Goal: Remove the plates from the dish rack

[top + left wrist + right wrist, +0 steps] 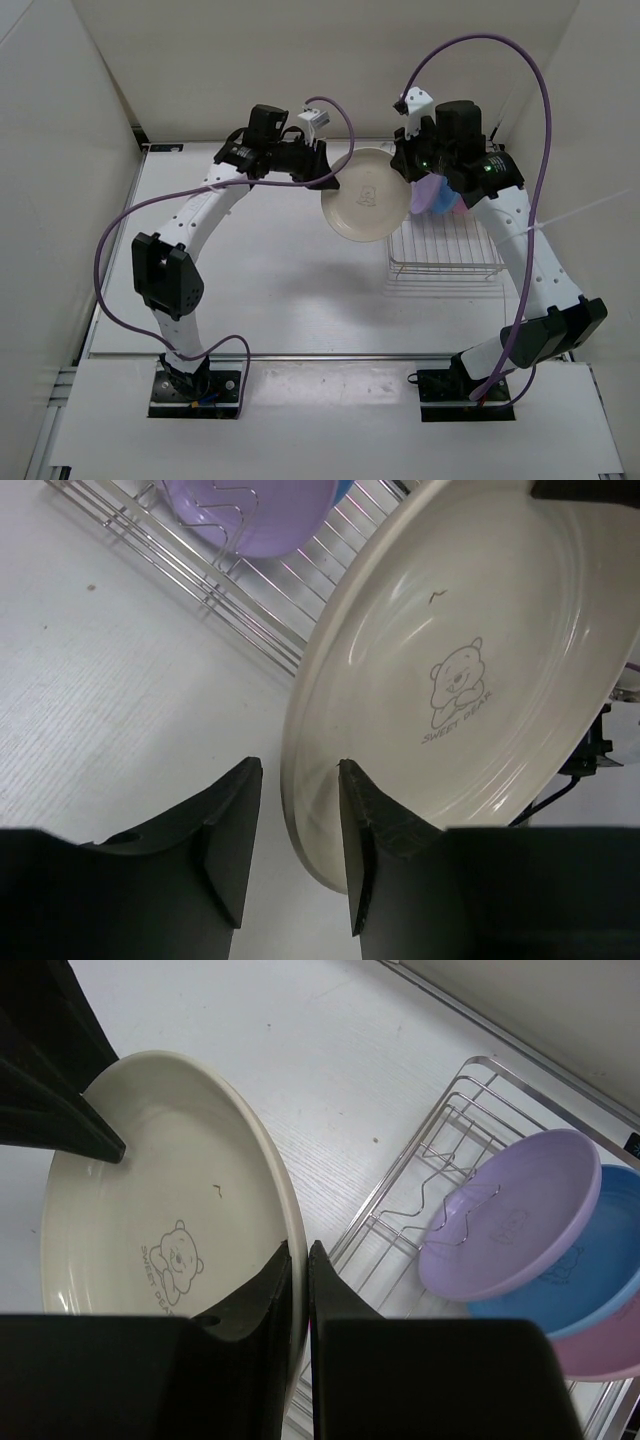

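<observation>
Hanging between the arms in the top view, cream plate (367,195) just left of the rack (445,262). Left wrist: left gripper (298,770) apart, plate rim in the gap. Right wrist: right gripper (299,1250) pinched on the rim; lilac plate (510,1210), blue plate (612,1240), pink plate (600,1352) racked.

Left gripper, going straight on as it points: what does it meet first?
Most likely the rim of the round cream-white plastic plate, just ahead of the open left gripper; depth unclear.

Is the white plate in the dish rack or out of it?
Out. The white plate hangs beside the dish rack, its rim pinched by the right gripper.
</observation>
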